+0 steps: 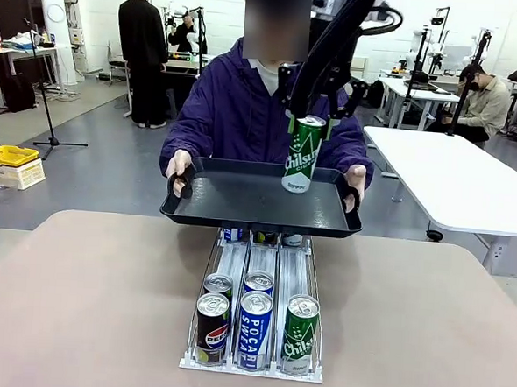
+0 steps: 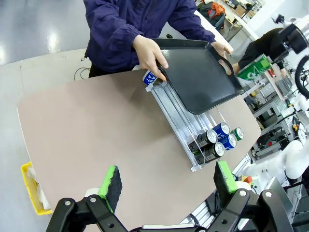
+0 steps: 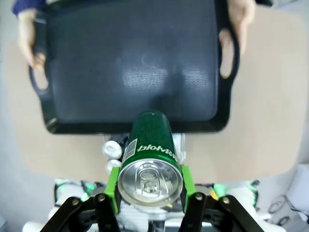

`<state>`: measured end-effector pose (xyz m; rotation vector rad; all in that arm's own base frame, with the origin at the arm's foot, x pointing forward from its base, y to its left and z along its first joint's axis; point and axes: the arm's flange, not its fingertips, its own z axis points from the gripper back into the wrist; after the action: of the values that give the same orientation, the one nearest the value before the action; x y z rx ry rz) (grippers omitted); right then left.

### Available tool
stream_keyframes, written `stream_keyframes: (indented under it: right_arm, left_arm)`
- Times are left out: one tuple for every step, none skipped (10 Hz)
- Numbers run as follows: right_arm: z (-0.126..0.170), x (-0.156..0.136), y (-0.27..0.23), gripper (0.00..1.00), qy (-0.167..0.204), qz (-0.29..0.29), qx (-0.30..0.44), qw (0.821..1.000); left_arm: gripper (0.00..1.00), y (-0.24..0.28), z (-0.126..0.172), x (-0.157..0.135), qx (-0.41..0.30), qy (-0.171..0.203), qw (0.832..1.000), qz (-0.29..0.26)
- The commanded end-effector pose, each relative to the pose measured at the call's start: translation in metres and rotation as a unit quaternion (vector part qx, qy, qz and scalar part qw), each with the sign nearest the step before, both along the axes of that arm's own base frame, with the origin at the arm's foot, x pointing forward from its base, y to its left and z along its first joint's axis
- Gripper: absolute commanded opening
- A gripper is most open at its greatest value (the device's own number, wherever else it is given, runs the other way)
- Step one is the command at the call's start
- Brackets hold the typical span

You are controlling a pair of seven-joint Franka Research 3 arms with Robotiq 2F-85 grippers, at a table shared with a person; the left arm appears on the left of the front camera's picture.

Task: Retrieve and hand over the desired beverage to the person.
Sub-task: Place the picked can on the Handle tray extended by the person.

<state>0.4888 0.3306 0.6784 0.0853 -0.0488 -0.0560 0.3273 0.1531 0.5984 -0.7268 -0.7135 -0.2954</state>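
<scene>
The person (image 1: 246, 105) in a dark purple jacket holds a black tray (image 1: 232, 196) by both handles over the far table edge. My right gripper (image 1: 310, 119) is shut on a green Chilsung can (image 1: 303, 154), upright, its base at or just above the tray's right side. From the right wrist camera the green can (image 3: 150, 166) sits between the green pads over the black tray (image 3: 135, 63). My left gripper (image 2: 166, 181) is open and empty, high above the table's near side; farther off lie the tray (image 2: 198, 72) and the person's hand (image 2: 149, 53).
A metal can rack (image 1: 254, 334) on the brown table (image 1: 85, 306) holds a Pepsi can (image 1: 212, 328), a Pocari Sweat can (image 1: 254, 329) and another green can (image 1: 300, 334) at its front, more behind. A white table (image 1: 461, 180) stands at right.
</scene>
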Motion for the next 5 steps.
stream_keyframes:
  right_arm:
    - [0.031, 0.045, 0.032, 0.58, 0.011, 0.000, -0.024, 1.000]
    - [0.031, 0.062, 0.042, 0.58, 0.022, 0.009, -0.028, 0.999]
    - [0.026, 0.078, 0.049, 0.58, 0.029, 0.016, -0.037, 0.999]
    - [0.019, 0.097, 0.058, 0.58, 0.039, 0.027, -0.037, 0.998]
    - [0.009, 0.107, 0.064, 0.58, 0.043, 0.039, -0.031, 0.998]
  left_arm:
    - [1.00, 0.001, 0.000, 0.000, -0.003, -0.011, 1.000, -0.005]
    - [1.00, 0.001, 0.000, 0.000, -0.003, -0.011, 1.000, -0.005]
    - [1.00, 0.001, 0.000, 0.000, -0.003, -0.011, 1.000, -0.005]
    - [1.00, 0.001, 0.000, 0.000, -0.003, -0.011, 1.000, -0.005]
    - [1.00, 0.001, 0.000, 0.000, -0.003, -0.011, 1.000, -0.005]
